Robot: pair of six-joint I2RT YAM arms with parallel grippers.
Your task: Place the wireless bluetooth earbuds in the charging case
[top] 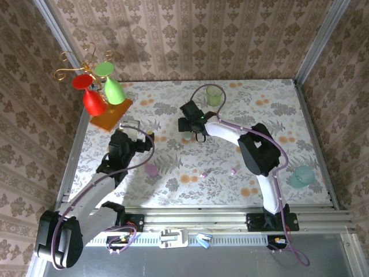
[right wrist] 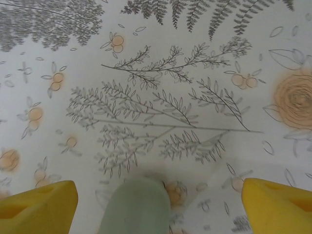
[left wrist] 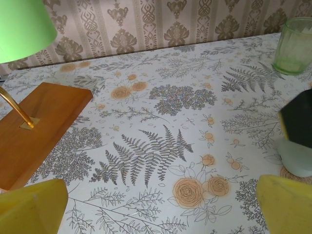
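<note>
**A:** Surface and surroundings?

**B:** Table [top: 173,186] under a pale cloth printed with grey ferns and orange roses. Aluminium rail [top: 230,217] along the near edge, with both arm bases on it. Walls [top: 190,34] close in three sides, papered in brown-beige damask stripes.

**A:** Fixtures on the cloth?

**B:** Far left, a wooden base [top: 110,116] carries a curly brass stand [top: 72,66] with a red cone-shaped piece [top: 93,103] and a green one [top: 114,89]. Far centre, a green glass tumbler [top: 214,95]. By the right edge, a pale teal rounded thing [top: 301,176], kind unclear.

**A:** Task items?

**B:** The earbuds [top: 203,174] are two tiny pinkish beads lying loose on the cloth, near-centre and apart from each other. The right-hand bud [top: 233,171] sits close to the right arm. The purple oval case [top: 151,169] lies left of them beside the left forearm, well apart from both.

**A:** End effectors?

**B:** Left gripper [left wrist: 160,207] has its yellow fingertips spread wide with only bare cloth between them. It grips nothing and sits near the wooden base. Right gripper [right wrist: 157,204] is low over the cloth, tips also wide apart. A blurred pale green rounded thing [right wrist: 134,207] sits between them and seems to touch neither finger. What it is, I cannot tell
</note>
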